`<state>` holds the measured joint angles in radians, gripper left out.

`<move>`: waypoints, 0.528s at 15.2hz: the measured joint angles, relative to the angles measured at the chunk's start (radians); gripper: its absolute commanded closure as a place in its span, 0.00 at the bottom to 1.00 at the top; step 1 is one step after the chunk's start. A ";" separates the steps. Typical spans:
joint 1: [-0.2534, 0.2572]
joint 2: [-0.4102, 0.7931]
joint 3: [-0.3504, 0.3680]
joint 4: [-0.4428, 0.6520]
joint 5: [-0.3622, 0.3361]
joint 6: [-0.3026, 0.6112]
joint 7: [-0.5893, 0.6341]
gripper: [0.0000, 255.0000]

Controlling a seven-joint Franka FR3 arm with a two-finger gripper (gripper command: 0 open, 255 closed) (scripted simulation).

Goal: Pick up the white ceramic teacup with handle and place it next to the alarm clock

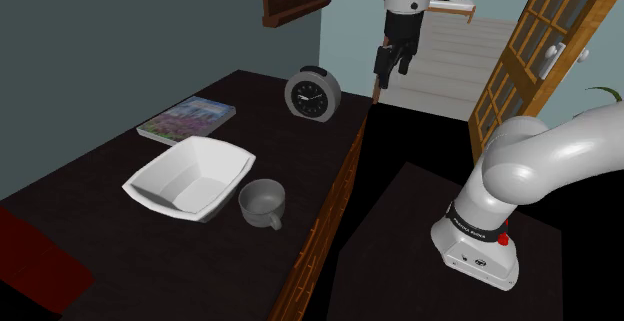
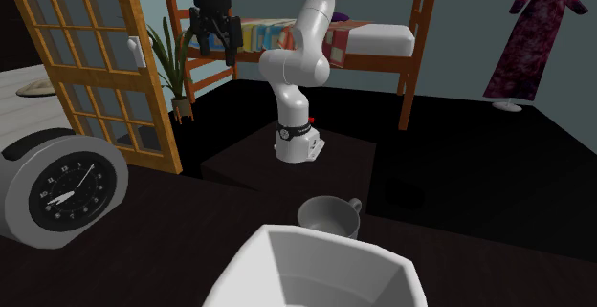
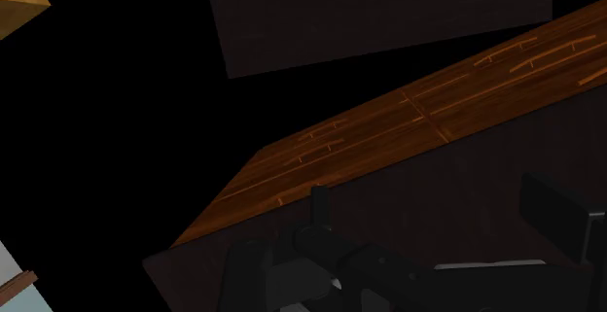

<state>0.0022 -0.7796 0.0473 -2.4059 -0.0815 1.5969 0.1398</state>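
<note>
Dark table [image 1: 150, 259]: cup [image 1: 262, 204], bowl [image 1: 190, 177], clock [image 1: 312, 95], book [image 1: 188, 119]

Round grey alarm clock with a black dial [image 2: 65, 195]: white hour numerals ring the dial in the second exterior view. The figures are too small to read singly.

Dark collar on the white arm's base [image 1: 478, 231]: faint pale lettering, illegible.

Flat book with a flowered cover [image 1: 187, 119]: no legible title.

teacup [image 1: 262, 203] | grey-white, upright, handle showing | alarm clock [image 1: 312, 95] | upright, well apart
</note>
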 measured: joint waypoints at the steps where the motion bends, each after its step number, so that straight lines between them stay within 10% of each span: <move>1: 0.000 0.000 0.000 0.000 0.000 0.000 0.000 0.00; 8: 0.048 0.087 0.111 -0.020 0.081 0.092 0.123 0.00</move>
<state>0.0499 -0.6925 0.1578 -2.4259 -0.0008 1.6893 0.2624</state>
